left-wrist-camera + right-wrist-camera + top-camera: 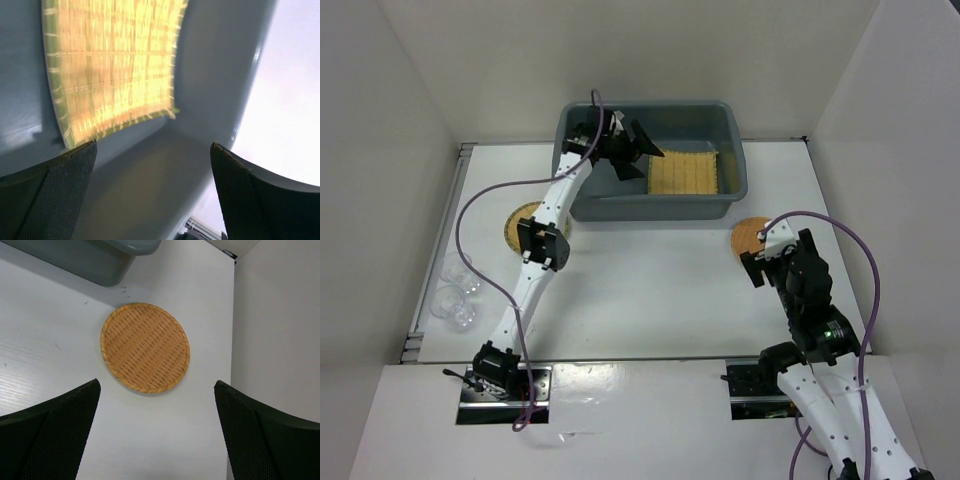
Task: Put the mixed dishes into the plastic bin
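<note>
The dark grey plastic bin (660,208) stands at the back of the table. A square yellow woven mat (682,172) lies flat on its floor. My left gripper (645,158) hangs open inside the bin, just left of the mat, with nothing in it. In the left wrist view the mat (112,65) lies beyond the empty left gripper (153,144), with the bin wall (215,75) beside it. An orange-brown woven disc (145,346) lies on the table just ahead of my open, empty right gripper (156,385). From above, the right gripper (763,250) partly covers this disc (748,234).
A round yellow woven plate (516,228) lies left of the bin, partly under the left arm. Small clear transparent pieces (457,293) sit near the table's left edge. White walls close in the table on both sides. A bin corner (95,260) shows beyond the disc.
</note>
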Robot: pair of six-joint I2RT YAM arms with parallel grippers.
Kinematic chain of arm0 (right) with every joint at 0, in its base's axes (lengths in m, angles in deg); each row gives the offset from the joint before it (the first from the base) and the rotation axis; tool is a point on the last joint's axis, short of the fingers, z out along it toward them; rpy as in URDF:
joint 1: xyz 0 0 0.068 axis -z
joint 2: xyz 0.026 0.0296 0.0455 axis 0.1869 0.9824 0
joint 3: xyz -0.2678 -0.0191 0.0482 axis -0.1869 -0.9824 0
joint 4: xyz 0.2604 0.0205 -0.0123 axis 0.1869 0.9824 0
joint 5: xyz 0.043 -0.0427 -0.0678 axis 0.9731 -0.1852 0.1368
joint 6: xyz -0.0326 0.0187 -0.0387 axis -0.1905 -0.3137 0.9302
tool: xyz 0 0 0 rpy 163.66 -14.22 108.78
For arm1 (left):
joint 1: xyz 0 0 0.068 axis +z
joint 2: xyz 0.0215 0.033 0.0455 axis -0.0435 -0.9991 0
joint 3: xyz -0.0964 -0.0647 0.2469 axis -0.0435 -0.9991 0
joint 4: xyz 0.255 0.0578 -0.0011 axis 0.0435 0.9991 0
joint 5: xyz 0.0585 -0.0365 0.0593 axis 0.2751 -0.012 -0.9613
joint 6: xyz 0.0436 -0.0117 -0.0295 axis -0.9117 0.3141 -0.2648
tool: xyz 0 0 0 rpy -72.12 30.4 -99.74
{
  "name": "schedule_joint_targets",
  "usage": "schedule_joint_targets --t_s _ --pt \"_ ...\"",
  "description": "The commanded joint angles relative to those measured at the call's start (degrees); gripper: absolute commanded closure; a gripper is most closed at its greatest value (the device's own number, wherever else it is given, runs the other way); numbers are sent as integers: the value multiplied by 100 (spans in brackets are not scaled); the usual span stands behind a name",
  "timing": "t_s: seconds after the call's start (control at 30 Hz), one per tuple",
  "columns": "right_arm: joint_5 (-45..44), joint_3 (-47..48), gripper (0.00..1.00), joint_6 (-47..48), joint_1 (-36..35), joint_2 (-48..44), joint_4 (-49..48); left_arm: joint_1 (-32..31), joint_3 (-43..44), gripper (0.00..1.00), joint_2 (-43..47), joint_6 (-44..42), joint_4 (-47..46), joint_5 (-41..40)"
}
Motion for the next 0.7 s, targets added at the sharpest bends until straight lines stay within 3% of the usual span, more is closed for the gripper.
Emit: schedule_joint_targets --t_s 0.0,0.13,0.3,0.37,0.53,0.67 --pt "-137 224 1 228 59 25 139 165 225 0 419 -437 678 -54" --pt "-875 425 1 729 59 -80 366 165 225 0 761 -877 1309 -589" --pt "-938 820 1 626 355 586 842 165 225 0 1156 -1447 2048 -1554" --pt "-406 1023 1 441 690 1277 956 104 225 0 1507 -1615 2462 -1950" --pt "845 1902 1 -16 2027 2853 1150 -510 -159 0 2928 -2370 2735 -4199" --pt "1732 2149 1 263 2510 3732 1317 -626 -1038 0 3836 -2556 2735 -4652"
